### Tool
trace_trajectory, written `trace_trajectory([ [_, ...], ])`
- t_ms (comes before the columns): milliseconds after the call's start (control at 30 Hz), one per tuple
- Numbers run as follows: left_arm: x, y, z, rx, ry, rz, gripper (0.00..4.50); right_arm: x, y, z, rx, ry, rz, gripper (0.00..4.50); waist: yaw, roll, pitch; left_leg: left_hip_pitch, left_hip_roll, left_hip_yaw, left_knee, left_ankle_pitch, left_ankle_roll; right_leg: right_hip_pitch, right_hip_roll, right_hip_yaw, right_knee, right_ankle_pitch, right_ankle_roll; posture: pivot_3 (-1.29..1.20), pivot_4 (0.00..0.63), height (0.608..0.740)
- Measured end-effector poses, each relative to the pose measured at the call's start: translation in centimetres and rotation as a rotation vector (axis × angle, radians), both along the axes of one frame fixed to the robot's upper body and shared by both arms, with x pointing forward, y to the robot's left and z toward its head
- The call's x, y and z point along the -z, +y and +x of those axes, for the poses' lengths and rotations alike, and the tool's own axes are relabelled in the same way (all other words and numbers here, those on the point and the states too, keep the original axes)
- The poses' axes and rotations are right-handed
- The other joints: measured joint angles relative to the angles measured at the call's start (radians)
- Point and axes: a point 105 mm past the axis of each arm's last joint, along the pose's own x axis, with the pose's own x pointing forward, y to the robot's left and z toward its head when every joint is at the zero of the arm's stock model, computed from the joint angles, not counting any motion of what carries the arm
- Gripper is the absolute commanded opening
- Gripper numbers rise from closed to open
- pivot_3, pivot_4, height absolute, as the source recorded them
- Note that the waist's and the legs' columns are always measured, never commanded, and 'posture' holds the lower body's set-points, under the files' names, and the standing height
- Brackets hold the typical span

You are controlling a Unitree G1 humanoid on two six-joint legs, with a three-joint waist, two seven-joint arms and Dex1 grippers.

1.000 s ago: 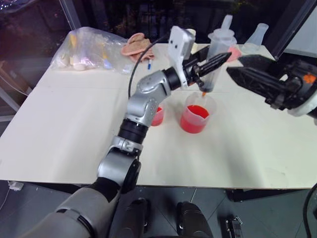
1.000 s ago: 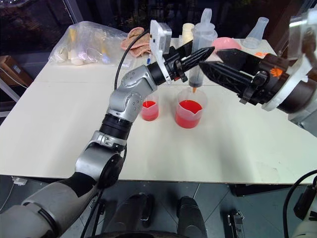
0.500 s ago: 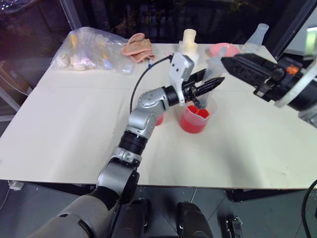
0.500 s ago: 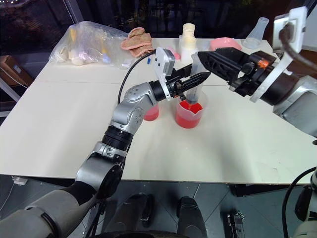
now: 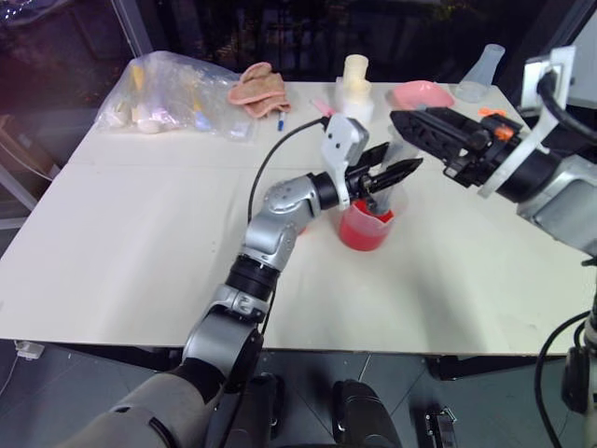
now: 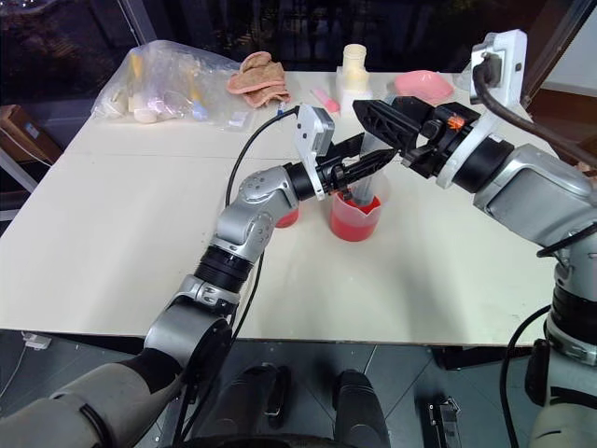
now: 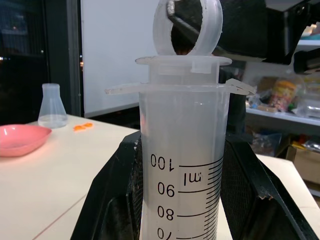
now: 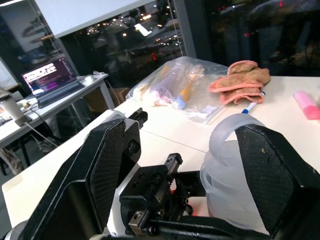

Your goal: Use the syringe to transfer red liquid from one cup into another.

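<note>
Left wrist view – left hand [image 7: 182, 200] pinches the syringe [image 7: 182, 165]; right hand [image 8: 182, 165] spread around its plunger [image 8: 227, 165]

Syringe [image 7: 182, 150] upright in larger beaker [image 6: 355, 217], smaller beaker [image 6: 286, 218] left.

Left gripper [image 5: 396, 174] lowered syringe [image 7: 182, 165] from above larger beaker [image 5: 366, 229] down into it. Right gripper [image 6: 373, 119] moved in over plunger ring [image 7: 187, 27].
</note>
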Motion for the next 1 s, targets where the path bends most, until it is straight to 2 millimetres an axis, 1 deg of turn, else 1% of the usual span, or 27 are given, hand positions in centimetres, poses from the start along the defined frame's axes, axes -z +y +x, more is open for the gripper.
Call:
trace_trajectory([
  [100,0.5,0.4,0.2,-0.016,0.016,0.0,1.53,0.4,0.6,0.5,-0.016,0.015,0.016,3.58,-0.001,0.0,0.0,0.0,0.0,0.0,0.0,0.0,0.0,0.0,0.0,0.0,0.0,0.0,0.0,0.0,0.15,0.74],
  [267,0.7,1.0,0.7,-0.047,0.021,0.007,1.53,0.6,1.3,1.3,-0.032,0.023,0.034,3.58,0.001,0.0,0.0,0.0,0.0,0.0,0.0,0.0,0.0,0.0,0.0,0.0,0.0,0.0,0.0,0.0,0.15,0.74],
  [367,1.2,1.3,0.9,-0.06,0.027,0.014,1.53,1.1,1.4,1.9,-0.031,0.037,0.041,2.69,0.001,0.0,0.0,0.0,0.0,0.0,0.0,0.0,0.0,0.0,0.0,0.0,0.0,0.0,0.0,0.0,0.15,0.74],
  [533,1.5,1.5,0.9,-0.062,0.024,0.018,1.53,1.8,0.9,2.8,0.002,0.062,0.044,0.23,0.001,0.0,0.0,0.0,0.0,0.0,0.0,0.0,0.0,0.0,0.0,0.0,0.0,0.0,0.0,0.0,0.15,0.74],
  [567,1.5,1.5,0.9,-0.059,0.022,0.018,1.53,1.9,0.9,2.8,-0.003,0.064,0.044,0.06,0.001,0.0,0.0,0.0,0.0,0.0,0.0,0.0,0.0,0.0,0.0,0.0,0.0,0.0,0.0,0.0,0.15,0.74],
  [1000,2.0,1.3,0.7,-0.055,-0.005,0.02,1.53,2.1,0.8,2.3,-0.027,0.086,0.047,0.06,0.0,0.0,0.0,0.0,0.0,0.0,0.0,0.0,0.0,0.0,0.0,0.0,0.0,0.0,0.0,0.0,0.15,0.74],
])
